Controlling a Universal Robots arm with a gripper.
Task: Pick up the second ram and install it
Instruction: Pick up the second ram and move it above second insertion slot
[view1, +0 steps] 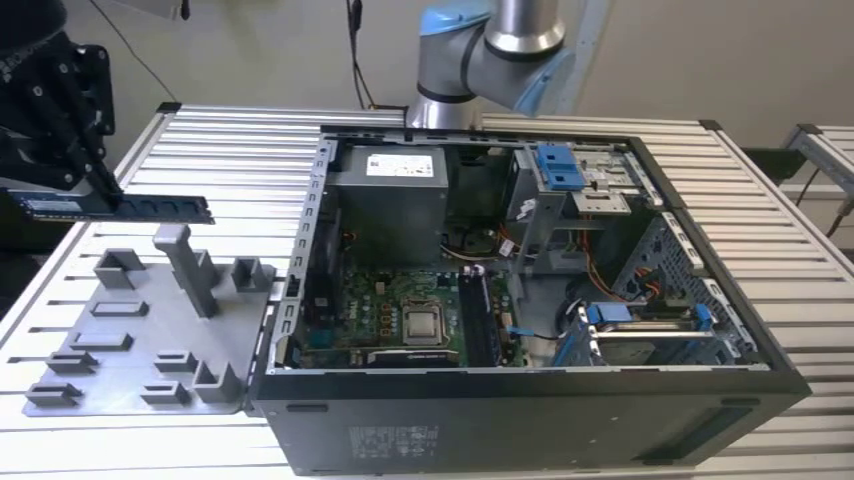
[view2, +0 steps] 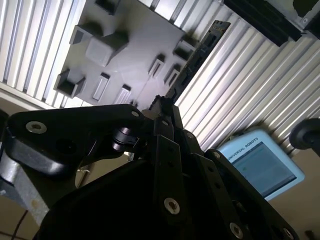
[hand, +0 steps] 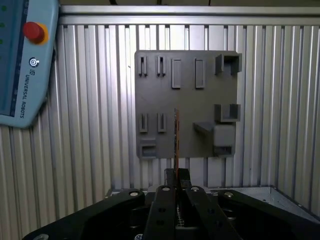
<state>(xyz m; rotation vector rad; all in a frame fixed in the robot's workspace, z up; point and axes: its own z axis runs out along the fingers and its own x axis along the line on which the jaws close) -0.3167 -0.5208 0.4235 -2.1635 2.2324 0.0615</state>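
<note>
1. In the exterior view the pincer (view1: 102, 192) hangs at the exterior view's left, closed on the second ram (view1: 140, 208), which is lifted above the grey tray (view1: 134, 340) on the ribbed table (view1: 227, 140). The stick lies level, its long axis running across the view toward the open computer case (view1: 534, 420). The black motherboard slots (view1: 475, 315) are well apart from it, to the exterior view's right (they appear to run crosswise to the stick's present axis).
2. In the second wrist view the pincer (view2: 161, 102) clamps the second ram (view2: 200, 52) near its middle. One half of the stick juts straight out from the fingertips, over the edge of the tray (view2: 130, 55).
3. In the first wrist view the second ram (hand: 176, 135) shows edge-on as a thin line rising from the narrow-set pincer (hand: 176, 172), with the tray (hand: 190, 100) beneath it.
</note>
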